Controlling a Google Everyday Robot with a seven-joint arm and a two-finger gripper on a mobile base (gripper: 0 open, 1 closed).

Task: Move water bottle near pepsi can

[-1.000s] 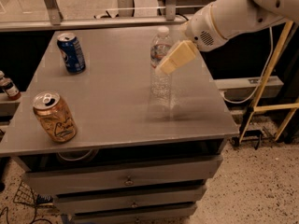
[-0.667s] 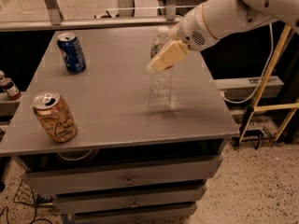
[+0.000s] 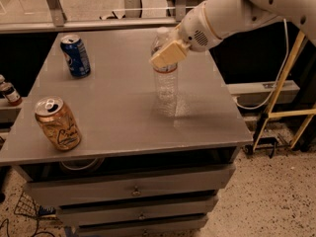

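Observation:
The water bottle (image 3: 165, 85) stands upright right of the middle of the grey table top (image 3: 118, 117). It is clear and ribbed, with its white cap just left of the gripper. My gripper (image 3: 169, 53) comes in from the upper right and is closing around the bottle's upper part, at the label. One cream finger (image 3: 170, 54) lies across the bottle's front. The pepsi can (image 3: 75, 56), blue with a silver top, stands at the table's far left, well apart from the bottle.
A gold can with script lettering (image 3: 58, 123) stands at the front left corner. A small brown bottle (image 3: 10, 93) sits on a lower shelf off the table's left edge. Drawers (image 3: 133, 189) are below. A yellow frame (image 3: 284, 95) stands to the right.
My gripper and arm have moved left, with the water bottle shifting slightly left along with it. The cans have not moved.

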